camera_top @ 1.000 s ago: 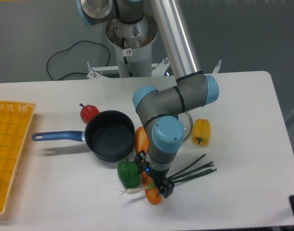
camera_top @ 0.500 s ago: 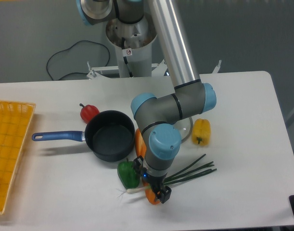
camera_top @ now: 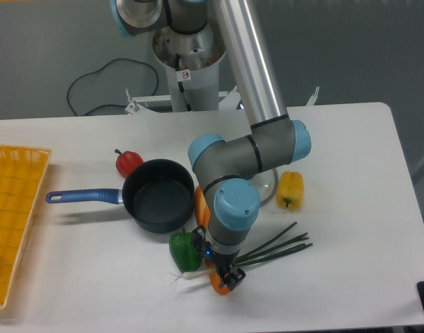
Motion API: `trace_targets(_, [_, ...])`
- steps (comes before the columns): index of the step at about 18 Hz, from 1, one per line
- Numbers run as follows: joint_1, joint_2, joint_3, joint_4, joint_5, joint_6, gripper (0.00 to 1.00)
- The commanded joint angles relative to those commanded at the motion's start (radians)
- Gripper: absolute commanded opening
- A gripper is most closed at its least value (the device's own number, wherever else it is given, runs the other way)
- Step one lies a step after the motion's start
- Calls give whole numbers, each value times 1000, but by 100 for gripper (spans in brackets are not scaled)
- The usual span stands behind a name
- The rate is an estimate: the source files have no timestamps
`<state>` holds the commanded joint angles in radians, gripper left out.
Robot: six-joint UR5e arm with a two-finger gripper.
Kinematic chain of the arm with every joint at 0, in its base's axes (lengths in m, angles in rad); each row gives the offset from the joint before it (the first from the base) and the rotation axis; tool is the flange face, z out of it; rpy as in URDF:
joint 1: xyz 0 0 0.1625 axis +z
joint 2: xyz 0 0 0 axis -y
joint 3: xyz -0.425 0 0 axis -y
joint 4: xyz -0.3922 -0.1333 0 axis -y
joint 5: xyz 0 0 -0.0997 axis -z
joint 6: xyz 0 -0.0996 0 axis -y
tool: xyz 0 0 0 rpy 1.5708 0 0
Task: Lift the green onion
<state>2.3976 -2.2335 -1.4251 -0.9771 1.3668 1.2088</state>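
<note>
The green onion (camera_top: 275, 246) lies on the table at the front. Its dark green leaves fan out to the right, and its white bulb end (camera_top: 189, 275) pokes out to the left of my gripper. Its middle is hidden under the gripper. My gripper (camera_top: 222, 272) points straight down, very low over the onion's stalk where it crosses an orange baguette-like loaf (camera_top: 221, 286). The fingers look spread on either side of the stalk, with nothing lifted. A green bell pepper (camera_top: 184, 251) sits right against the gripper's side, on the left in the picture.
A black pan with a blue handle (camera_top: 155, 196) stands left of the arm. A red pepper (camera_top: 128, 162) is behind it. A yellow pepper (camera_top: 290, 189) lies to the right. A yellow basket (camera_top: 14, 208) sits at the left edge.
The gripper has moved down and slightly left onto the onion's stalk. The onion and the other vegetables have not moved.
</note>
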Motion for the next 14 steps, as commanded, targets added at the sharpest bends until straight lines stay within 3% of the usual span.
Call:
trace_targets(6, [-11, -3, -2, 2, 0, 0, 81])
trace_targets(8, [-11, -6, -2, 2, 2, -2, 72])
trace_targets(11, [-11, -6, -2, 0, 2, -2, 70])
trace_targets(13, [-11, -6, -2, 0, 3, -3, 61])
trace_targets(14, [-11, -5, -2, 0, 3, -9, 52])
